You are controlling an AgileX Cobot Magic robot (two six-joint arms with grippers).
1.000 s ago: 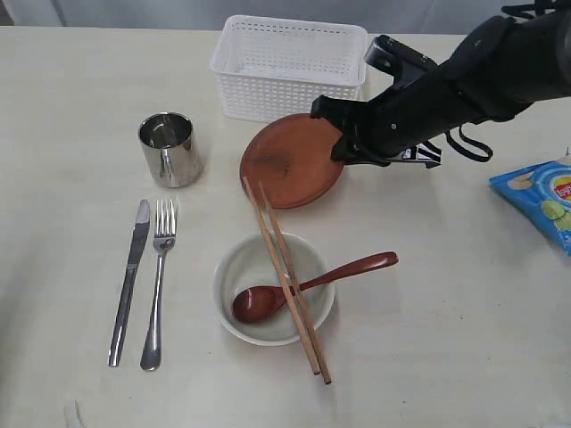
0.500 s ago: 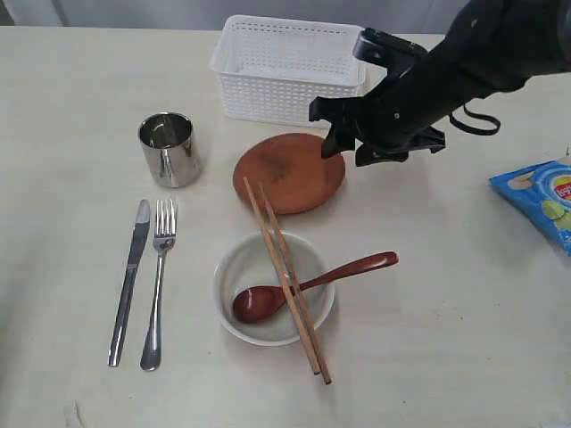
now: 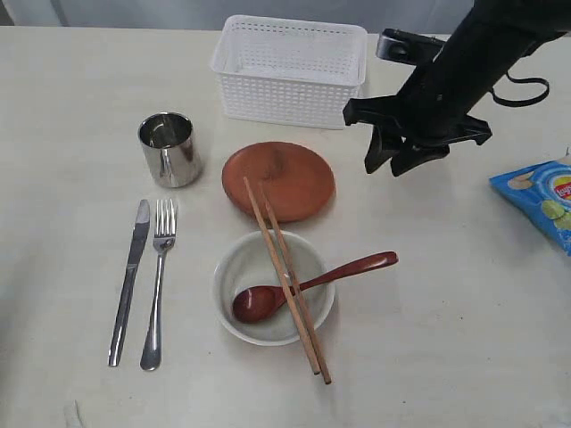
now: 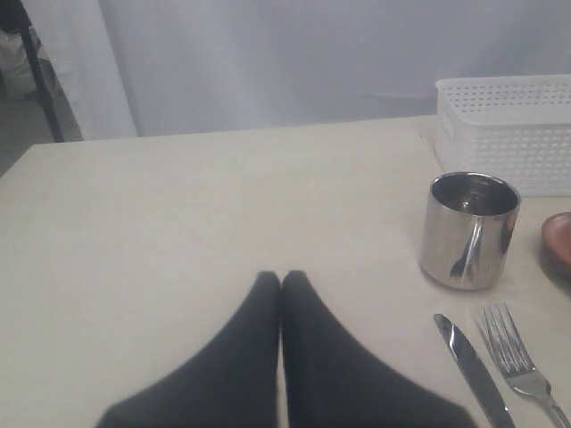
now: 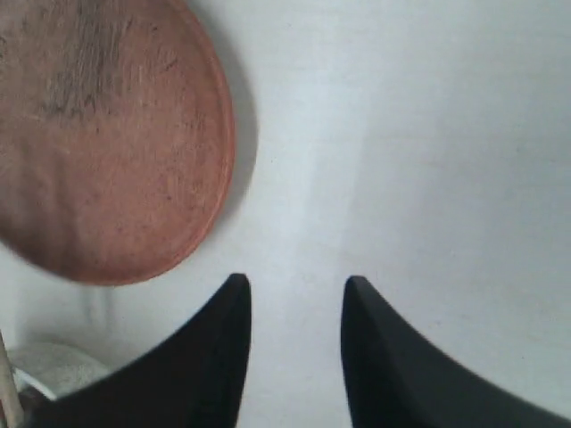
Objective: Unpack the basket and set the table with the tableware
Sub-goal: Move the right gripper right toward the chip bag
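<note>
My right end effector (image 3: 393, 166) hovers, jaws apart; the round reddish-brown wooden plate (image 3: 278, 181) lies flat on the pale cream worktop (image 3: 464, 294) just beside it, untouched.

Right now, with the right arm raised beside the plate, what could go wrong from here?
The wooden chopsticks only rest across the off-white bowl, far ends reaching over the round brown plate; a nudge could roll them off. The right pincer hangs open and empty near the white perforated basket; a careless swing might clip its corner.

Soft even light; slightly blurred wrist views
</note>
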